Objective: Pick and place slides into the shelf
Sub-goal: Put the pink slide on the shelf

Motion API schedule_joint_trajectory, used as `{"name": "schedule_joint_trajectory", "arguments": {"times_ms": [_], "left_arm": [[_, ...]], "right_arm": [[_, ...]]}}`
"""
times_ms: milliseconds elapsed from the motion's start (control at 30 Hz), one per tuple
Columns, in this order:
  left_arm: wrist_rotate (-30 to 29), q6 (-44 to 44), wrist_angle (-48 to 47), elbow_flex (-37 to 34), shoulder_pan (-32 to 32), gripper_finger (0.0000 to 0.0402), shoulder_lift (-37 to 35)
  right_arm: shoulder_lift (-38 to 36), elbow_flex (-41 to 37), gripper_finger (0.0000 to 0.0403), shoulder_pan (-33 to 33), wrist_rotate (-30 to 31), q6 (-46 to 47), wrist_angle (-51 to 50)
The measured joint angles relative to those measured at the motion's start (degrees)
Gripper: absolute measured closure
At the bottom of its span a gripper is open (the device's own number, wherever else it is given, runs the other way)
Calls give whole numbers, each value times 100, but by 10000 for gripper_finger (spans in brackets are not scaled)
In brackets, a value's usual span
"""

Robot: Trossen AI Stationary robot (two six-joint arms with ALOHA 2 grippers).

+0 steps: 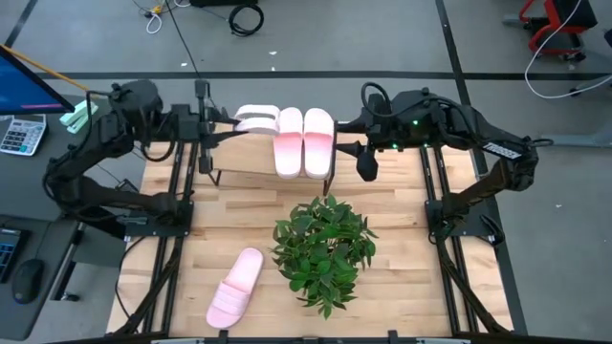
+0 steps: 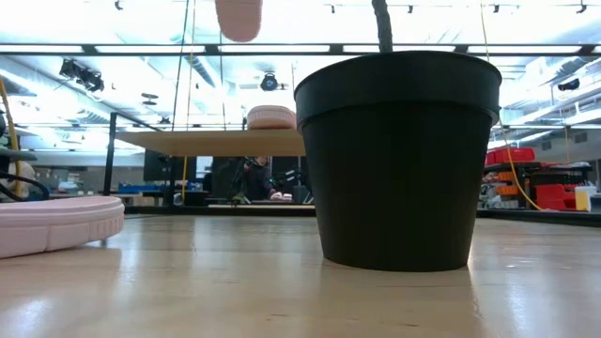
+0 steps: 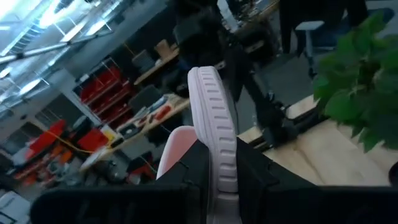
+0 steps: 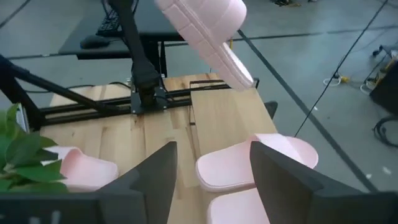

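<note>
Held slide [image 1: 254, 118] lengthwise across shelf [image 1: 251, 160]

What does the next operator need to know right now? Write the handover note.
Left gripper: shut on a slide, held in the air over the shelf's left part.
Right gripper: open, empty, by the shelf's right end.
Done: two slides lie side by side on the shelf.
Left: set down the held slide, then fetch the last slide from the tabletop, left of the potted plant.
</note>
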Motion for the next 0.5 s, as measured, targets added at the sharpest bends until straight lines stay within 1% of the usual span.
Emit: {"name": "schedule_joint_trajectory", "arguments": {"times_ms": [100,200,267,367,500], "left_arm": [[150,179,265,-611,350,349,-325],[469,276,444,-1161,806,349,-588],[842,258,647,-1482,1142,349,-742],[1556,164,1017,-1904,1676,349,-887],[2458,16,1389,-2271,2379,349,-923]], "right_arm": [[10,-2,197,0,9,260,1],[8,-2,199,0,10,507,13],[8,-2,201,0,10,626,11],[11,-2,204,-8,43,737,13],[35,-2,207,-9,301,891,15]]}}
